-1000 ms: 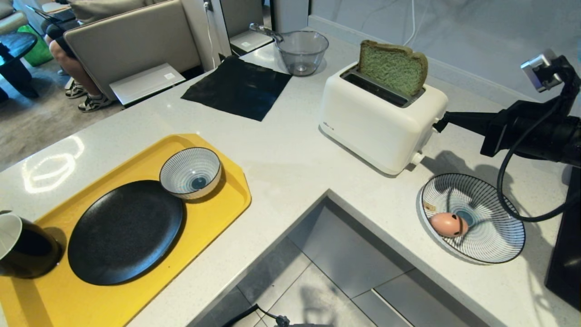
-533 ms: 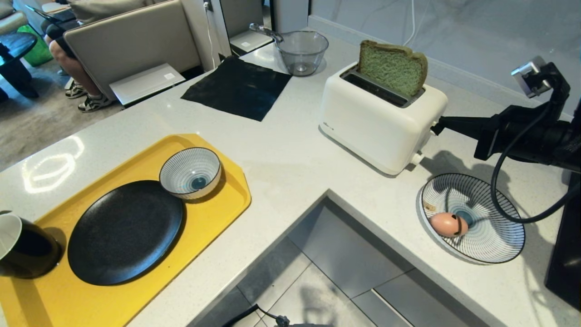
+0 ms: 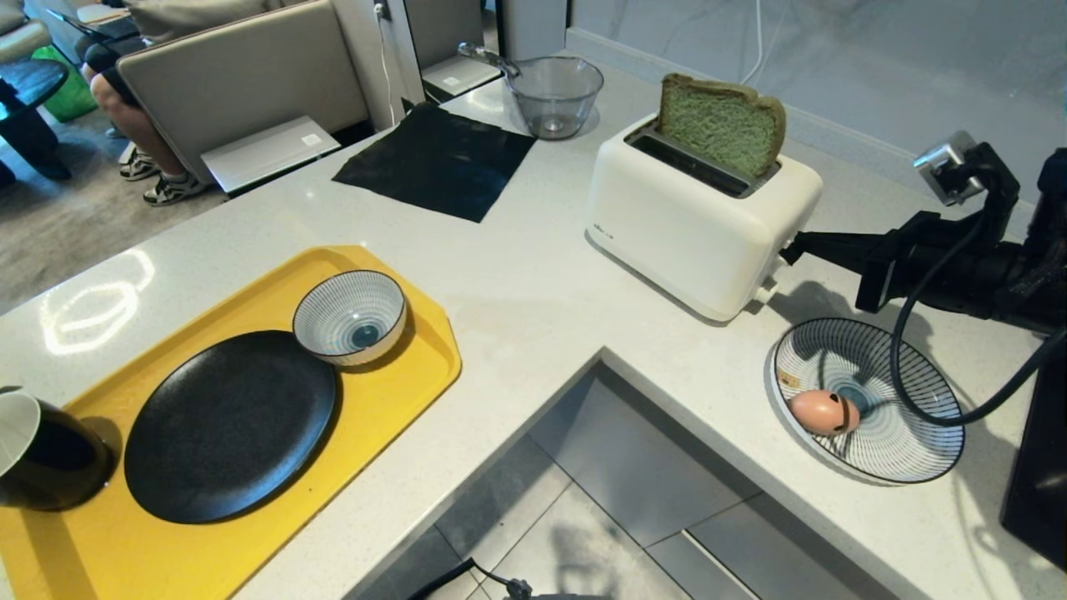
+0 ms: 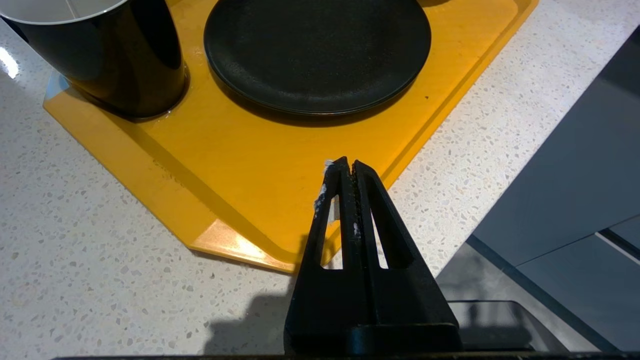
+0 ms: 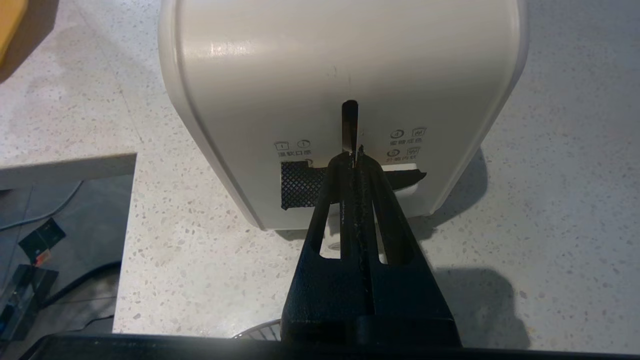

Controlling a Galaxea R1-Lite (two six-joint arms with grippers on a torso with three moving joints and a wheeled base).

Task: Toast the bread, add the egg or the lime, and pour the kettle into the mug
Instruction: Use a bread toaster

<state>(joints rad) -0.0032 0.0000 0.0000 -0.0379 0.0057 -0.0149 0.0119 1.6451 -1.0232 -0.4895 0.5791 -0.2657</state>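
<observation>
**A:** Head view first: where is your right gripper?

**B:** My right gripper (image 3: 792, 247) reaches in from the right, its tip at the right end face of the white toaster (image 3: 692, 225). In my right wrist view the fingers (image 5: 372, 200) are pressed flat together with nothing between them, and their tip sits at the lower end of the vertical lever slot (image 5: 350, 125), over the black lever piece (image 5: 300, 182).

**A:** And the bread?

**B:** The bread (image 3: 722, 123) stands upright in the toaster's far slot, most of its green crumb showing above the top.

**A:** The egg?

**B:** The egg (image 3: 824, 412) lies in the striped plate (image 3: 909, 450) on the counter (image 3: 533, 283), near and right of the toaster, just under my right arm.

**A:** Your left gripper?

**B:** My left gripper (image 4: 347, 167) is closed and empty too, hanging over the near edge of the yellow tray (image 3: 392, 383). The mug (image 3: 42, 454) sits on the tray's left end, beside the black plate (image 3: 229, 425); the striped bowl (image 3: 350, 317) is on the tray's far right part.

**A:** Anything further back?

**B:** A black mat (image 3: 438, 162) and a clear glass bowl (image 3: 554, 93) at the far side, and a seated person's legs (image 3: 133, 125) beyond the counter at far left.
</observation>
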